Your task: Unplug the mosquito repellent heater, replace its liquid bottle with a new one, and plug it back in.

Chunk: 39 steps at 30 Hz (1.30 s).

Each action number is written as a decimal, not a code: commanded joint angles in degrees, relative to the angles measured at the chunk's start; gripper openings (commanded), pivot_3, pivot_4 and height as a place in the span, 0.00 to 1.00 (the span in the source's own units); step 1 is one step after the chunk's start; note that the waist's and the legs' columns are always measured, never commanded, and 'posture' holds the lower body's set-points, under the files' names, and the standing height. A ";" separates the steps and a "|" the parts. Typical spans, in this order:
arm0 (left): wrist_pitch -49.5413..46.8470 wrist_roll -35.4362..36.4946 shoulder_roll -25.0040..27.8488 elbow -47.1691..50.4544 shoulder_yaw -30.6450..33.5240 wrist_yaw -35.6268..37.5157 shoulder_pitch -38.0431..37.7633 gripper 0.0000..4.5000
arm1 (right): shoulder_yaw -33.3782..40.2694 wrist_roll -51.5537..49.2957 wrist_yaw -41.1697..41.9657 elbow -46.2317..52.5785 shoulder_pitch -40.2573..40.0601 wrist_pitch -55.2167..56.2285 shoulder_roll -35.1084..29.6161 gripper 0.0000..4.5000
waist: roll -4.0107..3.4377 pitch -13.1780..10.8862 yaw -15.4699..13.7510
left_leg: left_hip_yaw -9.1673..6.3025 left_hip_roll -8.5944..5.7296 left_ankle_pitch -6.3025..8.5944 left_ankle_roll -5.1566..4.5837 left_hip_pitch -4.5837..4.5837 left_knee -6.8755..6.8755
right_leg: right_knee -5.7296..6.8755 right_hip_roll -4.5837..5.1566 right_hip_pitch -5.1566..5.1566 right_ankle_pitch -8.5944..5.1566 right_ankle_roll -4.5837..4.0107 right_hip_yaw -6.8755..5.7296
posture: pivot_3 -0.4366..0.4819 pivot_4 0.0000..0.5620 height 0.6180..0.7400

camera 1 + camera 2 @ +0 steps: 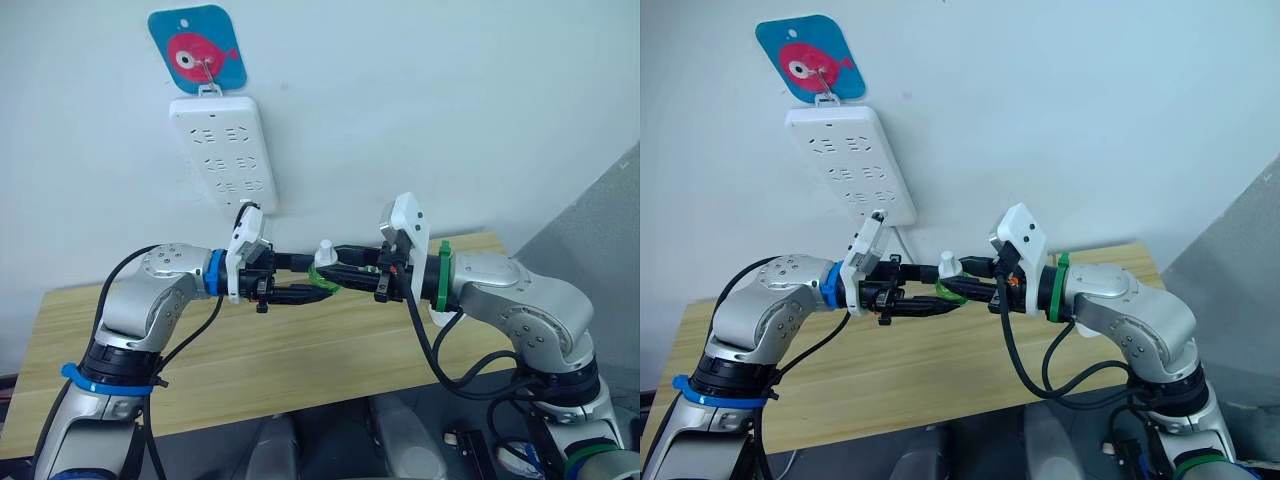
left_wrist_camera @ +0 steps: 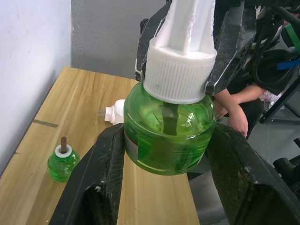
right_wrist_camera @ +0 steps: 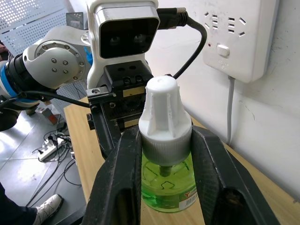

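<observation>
Gripping one green liquid bottle [image 2: 166,136] above the wooden table [image 1: 300,350]: left gripper [image 2: 164,154] clamped on its body, right gripper [image 3: 164,145] clamped on its white cap [image 3: 164,117]. Mosquito repellent heater [image 2: 115,112] lies unplugged mid-table; uncapped second bottle [image 2: 62,162] stands near the wall-side edge. Power strip [image 1: 225,150] hangs on wall.

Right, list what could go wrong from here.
1. Both grippers hold one bottle in mid-air: the left gripper on the green body, the right gripper at the white cap. If either grip slips while twisting, it may drop.
2. Falling, it could hit the heater or the uncapped bottle on the table.
</observation>
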<state>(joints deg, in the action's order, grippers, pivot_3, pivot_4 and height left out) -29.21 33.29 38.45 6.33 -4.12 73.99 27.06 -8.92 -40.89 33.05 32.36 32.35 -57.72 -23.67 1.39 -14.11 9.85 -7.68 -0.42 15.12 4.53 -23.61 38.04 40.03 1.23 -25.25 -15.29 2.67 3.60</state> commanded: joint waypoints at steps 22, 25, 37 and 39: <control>14.68 -7.85 -10.78 0.57 1.94 -16.62 -4.53 0.50 | -1.33 9.96 -13.53 9.94 -6.09 8.78 2.73 1.00 | -0.14 2.11 -0.06 | 0.05 0.00 0.12 -0.22 0.28 -0.02 | 0.02 -0.03 0.26 0.00 0.00 0.09 | 0.25 0.29 1.00; 16.52 -8.97 -11.89 0.57 1.94 -18.48 -4.78 0.50 | -4.17 13.73 -17.17 8.97 -6.37 10.17 6.48 1.00 | -0.15 2.19 0.00 | 0.11 0.01 0.12 -0.22 0.53 -0.08 | 0.03 -0.05 0.46 0.00 0.00 0.18 | 0.25 0.28 1.00; 17.51 -9.50 -12.74 1.00 1.58 -20.31 -5.70 0.50 | -6.31 20.87 -20.44 3.53 -6.66 16.22 13.72 0.79 | -0.17 2.30 -0.15 | 0.01 -0.01 0.13 -0.23 0.97 -0.09 | -0.10 -0.07 1.05 -0.01 0.01 0.13 | 0.26 0.27 1.00; 17.49 -9.43 -12.79 1.02 1.60 -20.39 -5.73 0.50 | -6.38 20.96 -20.12 3.46 -6.79 16.29 13.86 0.65 | -0.17 2.32 -0.13 | 0.00 0.00 0.13 -0.23 0.98 -0.10 | -0.09 -0.08 1.05 -0.01 0.01 0.13 | 0.26 0.27 1.00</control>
<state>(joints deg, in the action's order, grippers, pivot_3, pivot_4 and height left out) -12.87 23.74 25.61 5.35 -3.47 53.85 20.86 -15.78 -20.11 12.55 34.58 25.66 -42.81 -10.25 1.22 -11.79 9.72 -7.68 -0.43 15.25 4.30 -22.63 37.95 39.94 1.14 -24.20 -15.30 2.69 3.73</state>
